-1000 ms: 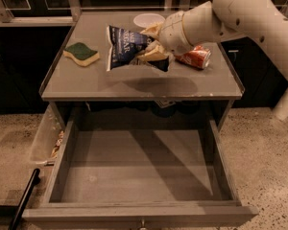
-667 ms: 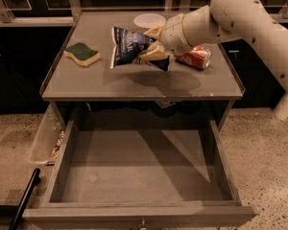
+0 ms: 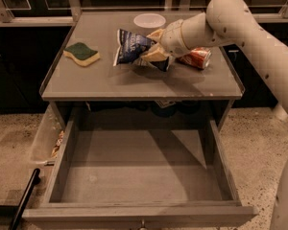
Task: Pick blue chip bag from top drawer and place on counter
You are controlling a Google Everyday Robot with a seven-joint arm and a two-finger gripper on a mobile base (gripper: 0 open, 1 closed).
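Observation:
The blue chip bag (image 3: 132, 47) is a crinkled navy foil bag with white lettering. It is over the middle of the grey counter (image 3: 110, 78), low at its surface. My gripper (image 3: 153, 46) reaches in from the right and is shut on the bag's right end. The top drawer (image 3: 134, 176) stands pulled open below the counter, and its grey bottom shows nothing in it.
A red soda can (image 3: 196, 58) lies on its side just right of my gripper. A green sponge (image 3: 81, 53) sits at the counter's left. A white round bowl sits at the back. A narrow clear bin (image 3: 50, 138) hangs left of the drawer.
My gripper has carried the blue chip bag a little to the right and lower over the counter. The drawer, can and sponge have not moved.

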